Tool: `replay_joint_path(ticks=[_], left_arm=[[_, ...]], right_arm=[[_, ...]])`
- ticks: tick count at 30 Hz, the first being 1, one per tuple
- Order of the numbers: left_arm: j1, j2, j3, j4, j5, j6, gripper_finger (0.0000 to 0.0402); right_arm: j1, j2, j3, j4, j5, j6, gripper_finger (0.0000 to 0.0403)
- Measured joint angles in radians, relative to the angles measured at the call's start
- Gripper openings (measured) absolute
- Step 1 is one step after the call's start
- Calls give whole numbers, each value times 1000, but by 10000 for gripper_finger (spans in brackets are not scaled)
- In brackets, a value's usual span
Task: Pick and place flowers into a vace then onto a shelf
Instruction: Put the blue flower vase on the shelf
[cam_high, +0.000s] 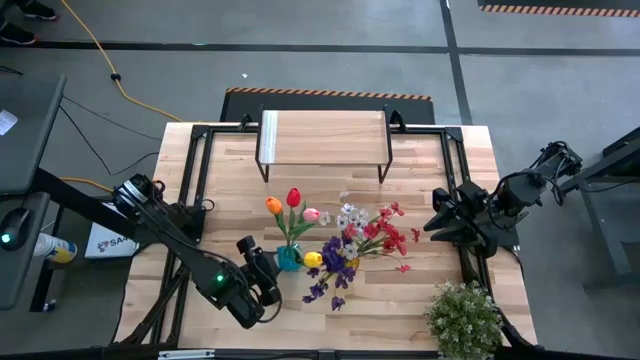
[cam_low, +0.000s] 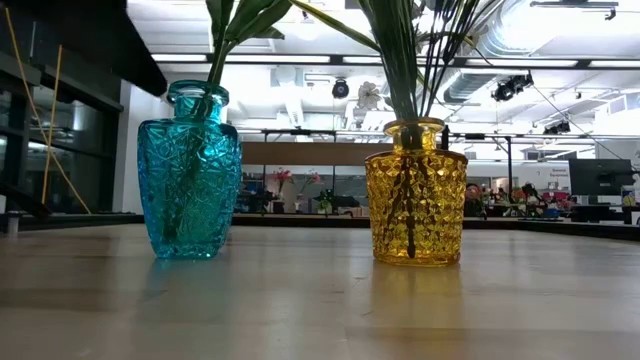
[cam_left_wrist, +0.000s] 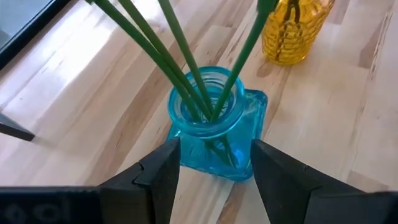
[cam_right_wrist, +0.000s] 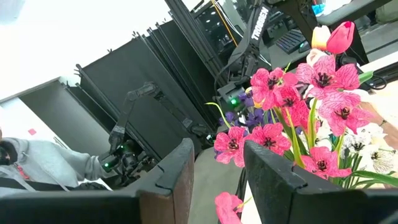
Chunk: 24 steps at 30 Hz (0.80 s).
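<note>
A blue glass vase (cam_left_wrist: 211, 134) stands on the table (cam_high: 420, 170) holding orange, red, pink and yellow tulips (cam_high: 293, 197) by their green stems (cam_left_wrist: 180, 62). Beside it a yellow glass vase (cam_low: 415, 195) holds red, purple and white sprays (cam_high: 385, 235). The shelf (cam_high: 322, 138) stands at the table's far edge with nothing on top. My left gripper (cam_left_wrist: 214, 158) hangs open just near-left of the blue vase, slanting down, one finger toward each side of it, touching nothing. My right gripper (cam_right_wrist: 217, 165) is open, raised and level at the right, pointing at the sprays.
A bushy pale-green potted plant (cam_high: 463, 318) sits at the table's near right corner. Black frame rails (cam_high: 195, 170) run along the table's left and right sides. Bare wood lies between the vases and the shelf.
</note>
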Motion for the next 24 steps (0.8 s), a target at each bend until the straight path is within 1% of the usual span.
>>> replay_joint_path(ticks=[4,7,15,24], left_arm=[[0,0,-39,53,-3,0,227],[0,0,-46,68,-15,0,227],[0,0,-47,70,-117,0,227],[0,0,-47,70,-121,0,227]], right_arm=[[0,0,0,1,0,0,130],[0,0,0,3,1,1,130],[0,0,0,3,13,0,130],[0,0,0,3,23,1,130]])
